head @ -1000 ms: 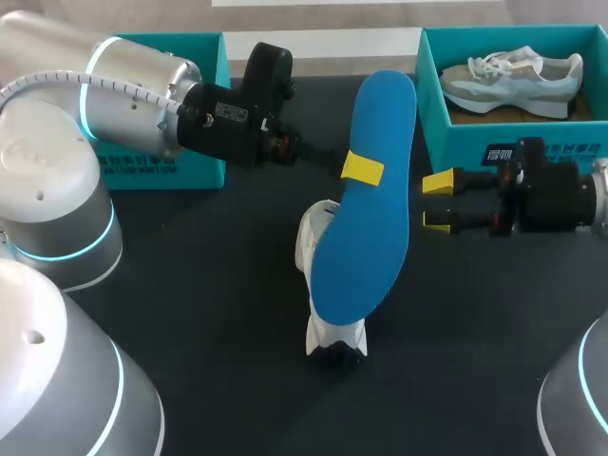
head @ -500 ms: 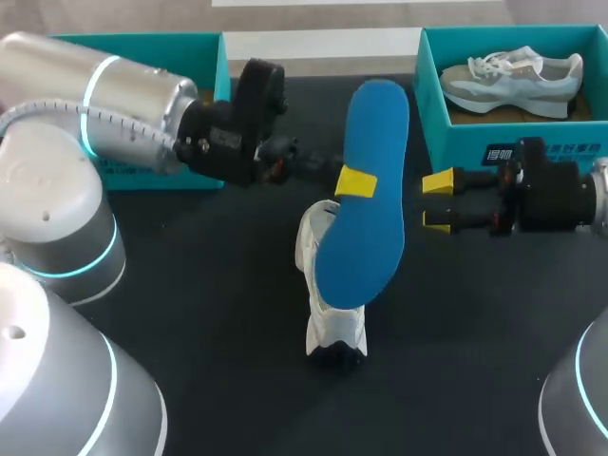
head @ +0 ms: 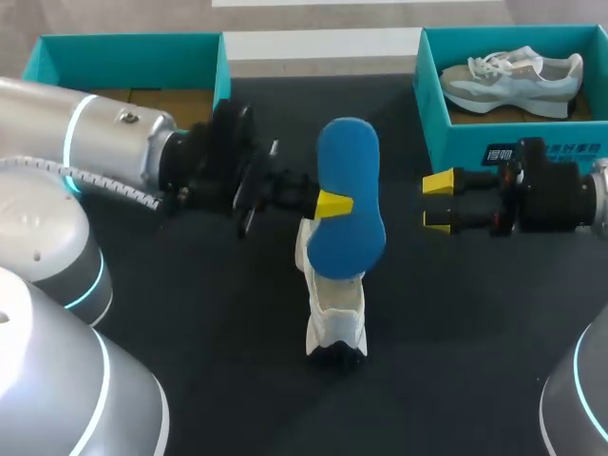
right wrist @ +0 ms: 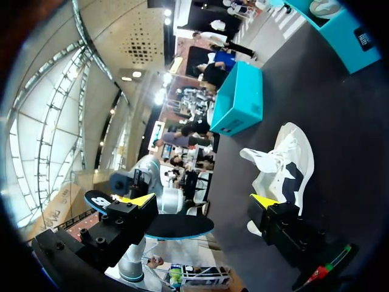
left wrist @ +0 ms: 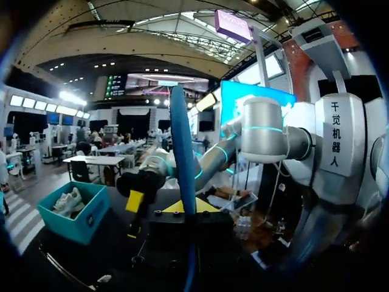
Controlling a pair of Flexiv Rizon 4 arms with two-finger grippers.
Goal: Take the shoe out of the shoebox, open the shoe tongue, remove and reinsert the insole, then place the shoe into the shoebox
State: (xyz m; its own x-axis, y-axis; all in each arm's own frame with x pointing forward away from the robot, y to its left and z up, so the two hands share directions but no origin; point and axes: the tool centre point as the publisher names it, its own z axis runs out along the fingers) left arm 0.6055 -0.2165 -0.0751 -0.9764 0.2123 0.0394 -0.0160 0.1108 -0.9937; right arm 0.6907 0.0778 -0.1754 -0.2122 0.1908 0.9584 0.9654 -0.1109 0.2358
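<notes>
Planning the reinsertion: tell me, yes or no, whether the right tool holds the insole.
No, the right tool is open and empty; the blue insole sits in the left tool.

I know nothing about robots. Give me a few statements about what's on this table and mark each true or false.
The left hand holds the blue insole. True.
The right hand grips the white shoe. False: it is open and empty, apart from that shoe.
A grey shoe lies in the shoebox on the robot's right. True.
The white shoe sits in a shoebox. False: it stands on the table, outside any box.
</notes>
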